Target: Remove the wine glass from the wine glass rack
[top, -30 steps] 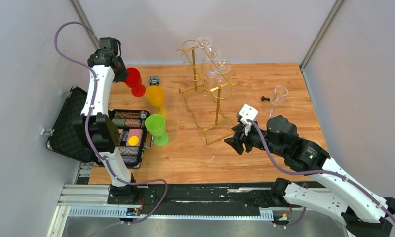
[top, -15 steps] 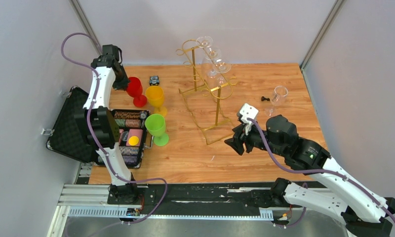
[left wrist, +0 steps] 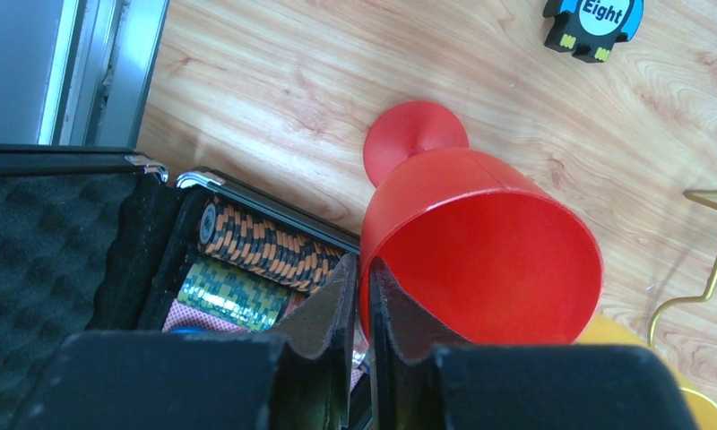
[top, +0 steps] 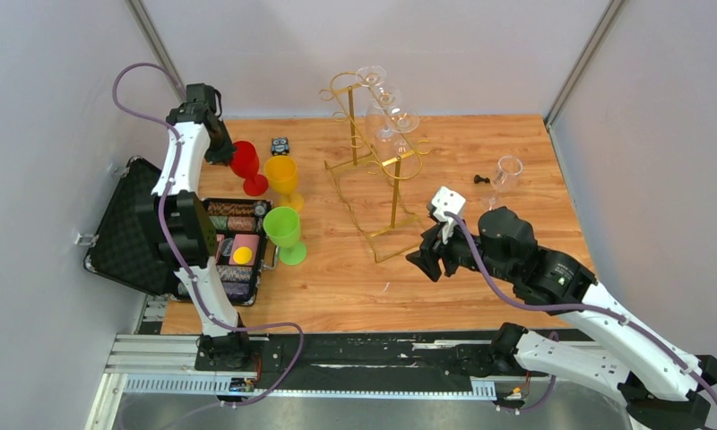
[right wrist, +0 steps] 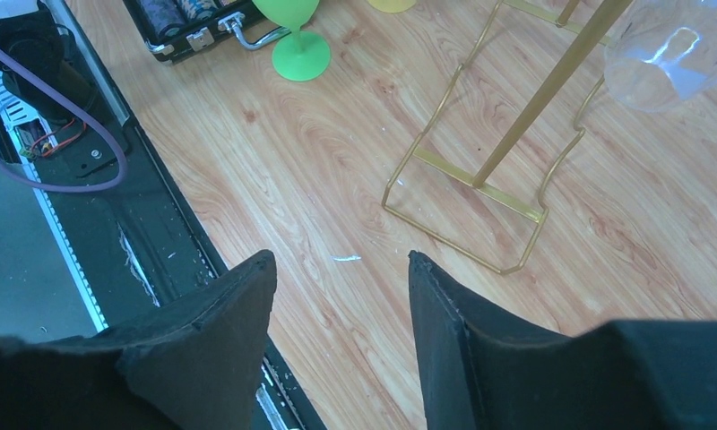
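The gold wire wine glass rack (top: 394,193) stands at the table's middle back, with several clear wine glasses (top: 384,112) hanging upside down from its upper arms. In the right wrist view its post (right wrist: 545,97) and base show, with one clear wine glass bowl (right wrist: 670,52) at the top right. My right gripper (top: 427,260) is open and empty, well above the wood just in front of the rack's base (right wrist: 341,262). My left gripper (top: 220,148) is shut on the rim of a red goblet (top: 245,163), far left of the rack; one finger is inside the red goblet (left wrist: 489,251) and one outside (left wrist: 362,264).
A yellow goblet (top: 283,176) and a green goblet (top: 284,231) stand left of the rack. An open black case of poker chips (top: 234,246) lies at the left edge. A clear glass (top: 507,170) stands at the right back. A small "Eight" tile (left wrist: 595,22) lies behind the red goblet.
My left gripper moved down with the red goblet, which now sits lower and more upright. My right gripper barely moved.
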`<move>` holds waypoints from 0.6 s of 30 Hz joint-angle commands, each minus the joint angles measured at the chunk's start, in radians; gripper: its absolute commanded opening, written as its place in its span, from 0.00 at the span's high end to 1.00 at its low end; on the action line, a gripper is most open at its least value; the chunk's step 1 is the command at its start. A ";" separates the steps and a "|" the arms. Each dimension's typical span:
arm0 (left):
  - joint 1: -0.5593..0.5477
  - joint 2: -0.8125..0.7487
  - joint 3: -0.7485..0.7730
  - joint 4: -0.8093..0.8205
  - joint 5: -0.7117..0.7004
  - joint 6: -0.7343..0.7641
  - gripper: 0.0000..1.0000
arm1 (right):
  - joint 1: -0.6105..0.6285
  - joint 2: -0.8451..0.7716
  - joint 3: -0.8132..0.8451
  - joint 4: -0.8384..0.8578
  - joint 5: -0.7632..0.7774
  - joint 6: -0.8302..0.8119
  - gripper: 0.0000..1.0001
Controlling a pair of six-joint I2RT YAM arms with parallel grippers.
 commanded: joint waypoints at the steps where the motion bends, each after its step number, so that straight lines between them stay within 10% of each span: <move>1: 0.012 0.017 0.007 0.021 0.006 0.015 0.79 | 0.003 0.001 0.052 0.015 0.019 0.021 0.43; 18: 0.012 0.004 0.158 -0.032 0.002 0.024 0.37 | 0.004 0.010 0.091 0.012 0.027 0.022 0.40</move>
